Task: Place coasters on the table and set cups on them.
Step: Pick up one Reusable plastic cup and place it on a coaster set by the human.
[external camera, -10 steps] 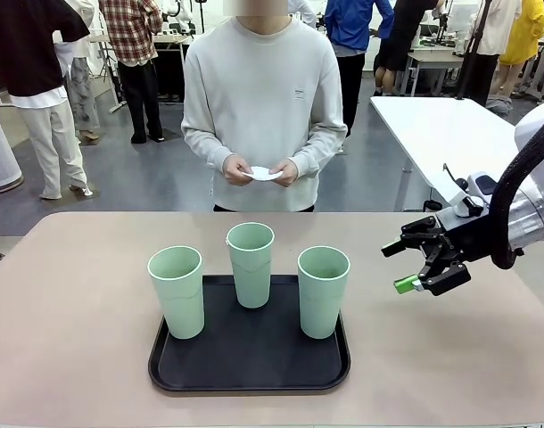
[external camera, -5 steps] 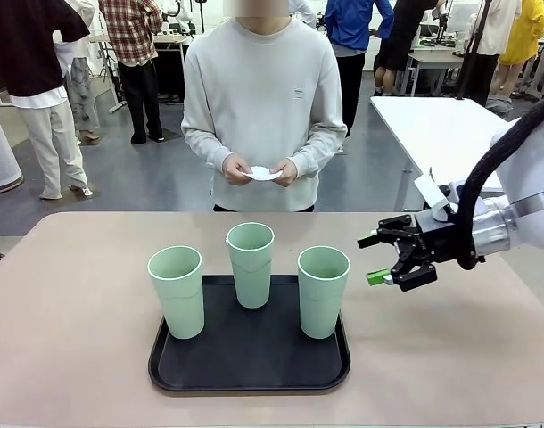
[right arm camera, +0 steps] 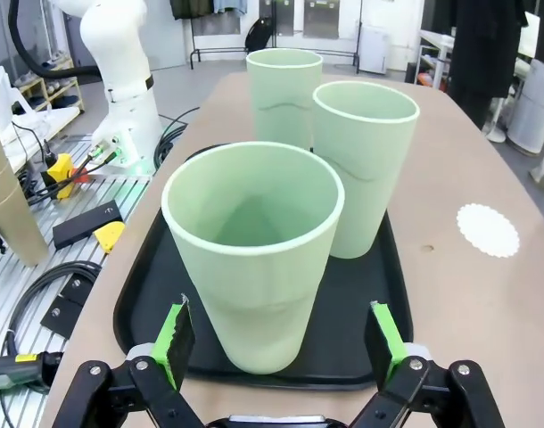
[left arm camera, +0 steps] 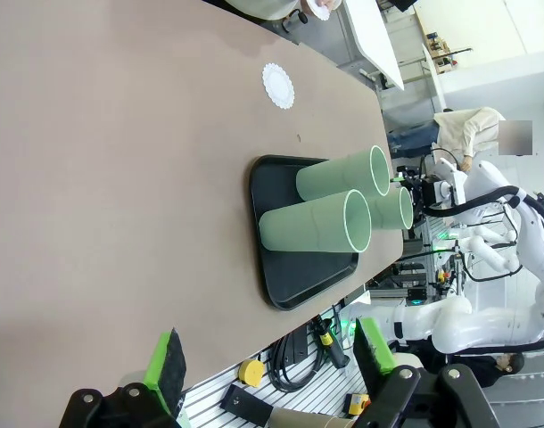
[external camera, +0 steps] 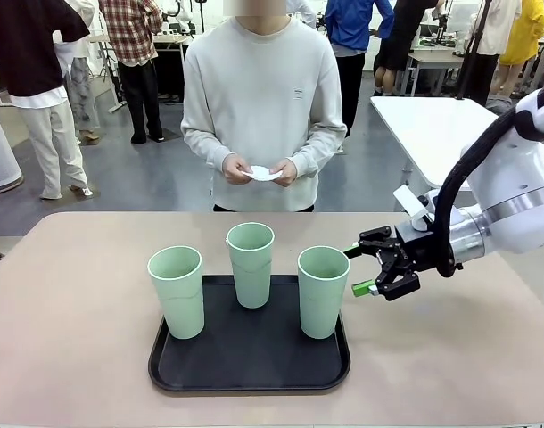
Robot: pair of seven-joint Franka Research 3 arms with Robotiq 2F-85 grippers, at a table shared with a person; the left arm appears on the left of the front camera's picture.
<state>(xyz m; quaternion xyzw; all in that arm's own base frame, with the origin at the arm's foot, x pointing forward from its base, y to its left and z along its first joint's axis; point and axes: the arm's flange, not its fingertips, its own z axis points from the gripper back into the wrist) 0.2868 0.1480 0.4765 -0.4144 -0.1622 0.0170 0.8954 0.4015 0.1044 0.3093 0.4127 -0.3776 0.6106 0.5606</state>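
Three mint-green cups stand on a black tray (external camera: 250,361) on the beige table (external camera: 67,312): left cup (external camera: 177,290), middle cup (external camera: 251,263), right cup (external camera: 323,290). My right gripper (external camera: 357,271) is open just right of the right cup, level with its upper half. In the right wrist view that cup (right arm camera: 254,267) stands between the green pads (right arm camera: 174,332), apart from both. One white coaster (right arm camera: 488,229) lies on the table beyond the tray, also seen as a lacy disc (left arm camera: 277,86). The person holds more coasters (external camera: 265,173) in both hands. My left gripper (left arm camera: 267,357) is open and holds nothing.
A white table (external camera: 441,134) stands at the back right. People stand in the background. Cables and the left arm's base (right arm camera: 120,71) lie beyond the table's near edge. Bare tabletop lies on both sides of the tray.
My right gripper has moved left and slightly down towards the right cup, staying open. The cups, tray and the person's hands have not moved.
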